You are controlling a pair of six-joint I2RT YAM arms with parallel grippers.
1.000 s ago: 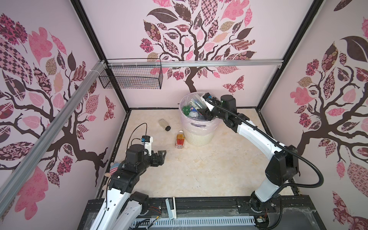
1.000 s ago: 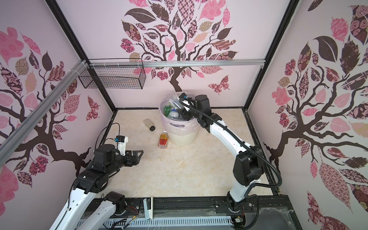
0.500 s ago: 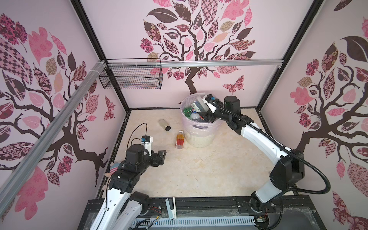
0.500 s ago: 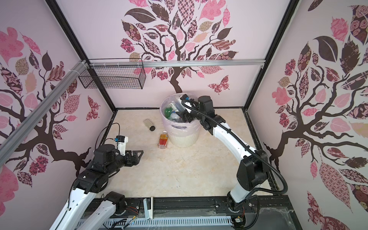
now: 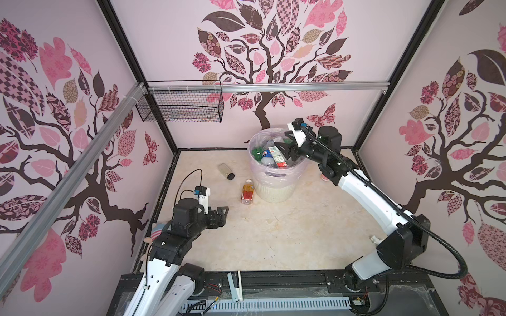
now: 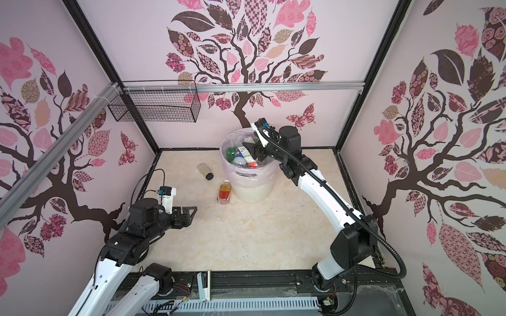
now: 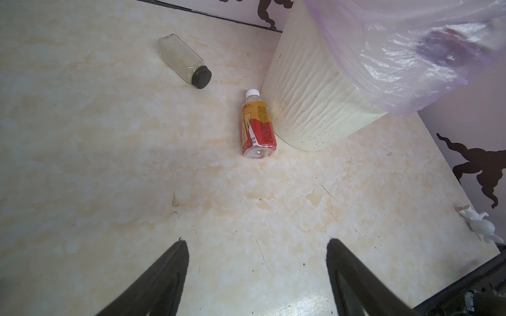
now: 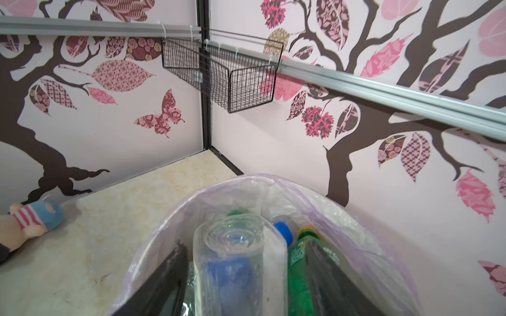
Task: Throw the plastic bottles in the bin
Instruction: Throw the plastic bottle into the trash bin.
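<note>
Marbled cream surface (image 5: 273, 240) carries everything. Nearest, at its 8 o'clock, the left hand (image 5: 225, 216) hovers with its black fingers (image 7: 169, 273) spread and nothing between them. At that hand's 9 o'clock a small striped plush toy (image 5: 157, 229) lies against the wall.

Farther in, an orange-red labelled plastic bottle (image 5: 247, 191) lies on its side, white cap pointing to 12 o'clock, just beside the base of the round white ribbed bin (image 5: 273, 191), at the bin's 8 o'clock. A squat clear jar with a black lid (image 5: 227, 171) lies on its side at the bin's 9 o'clock, apart from it.

The bin stands at the surface's 12 o'clock, lined with a translucent pale pink bag (image 5: 273, 171) and filled with green bottles (image 5: 257, 153), blue-labelled ones and a red-and-white labelled bottle (image 5: 278, 157). The right hand (image 5: 284, 142) is over its rim at 2 o'clock, fingers spread; a clear blue-labelled bottle (image 8: 235, 262) sits between them in the bin, not pinched.

Beyond, a black wire basket (image 5: 178, 106) hangs at 11 o'clock.
</note>
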